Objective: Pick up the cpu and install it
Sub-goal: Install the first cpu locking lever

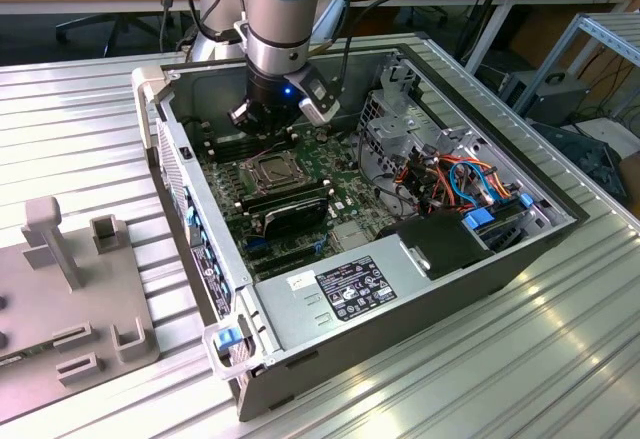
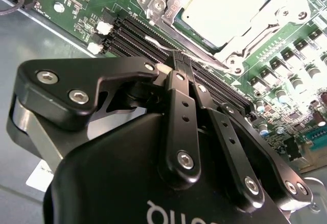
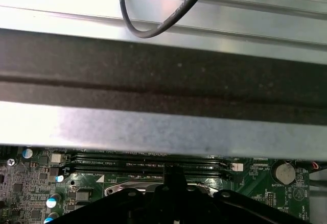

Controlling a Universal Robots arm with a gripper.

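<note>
There's a white sticker (image 1: 299, 281) and a bigger black label (image 1: 357, 287) on the power supply box (image 1: 345, 294) of the open computer case (image 1: 350, 209), but the print is too small to make out. The arm (image 1: 285, 19) comes straight down into the case, its claw (image 2: 176, 63) clenched with nothing between the fingers (image 2: 179, 106), hovering just above the memory slots (image 2: 153, 38). The cpu (image 2: 225, 9) sits in its socket (image 1: 268, 171) on the green board (image 1: 330, 194), right beside the claw tip.
</note>
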